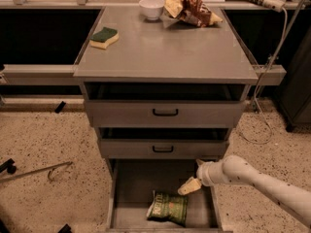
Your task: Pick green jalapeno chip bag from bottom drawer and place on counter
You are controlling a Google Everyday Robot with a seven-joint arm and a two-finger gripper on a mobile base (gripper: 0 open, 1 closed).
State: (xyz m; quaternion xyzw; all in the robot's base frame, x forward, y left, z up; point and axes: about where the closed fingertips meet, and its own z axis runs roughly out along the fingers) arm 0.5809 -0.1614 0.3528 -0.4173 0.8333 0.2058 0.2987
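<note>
Hand location: inside the open bottom drawer, low over its right half, at the end of a pale arm that reaches in from the right. The hand is open. Nothing appears lifted by it.

Green chip bag: lying flat on the drawer floor toward the front, just below and left of the hand. Contact between the two cannot be confirmed. The pick is judged not yet made.

Risks noted:
- The bag is flat and glossy. A grip taken on the slick face rather than a crimped edge could slide off, or pinch only a fold that slips free during the lift.
- A push from the hand could shove the bag against the front wall instead of catching it.
- The middle drawer overhangs the rear of the open one. A lift taken straight up from the present spot could strike its underside, so the arm likely needs to draw outward first.
- The counter already carries a sponge, a bowl and a brown snack bag along its back. Its front area is the safer landing place.

Bag appearance: small, dark green with pale lettering and a lighter band, lightly crumpled, tilted slightly on the grey floor.
</note>
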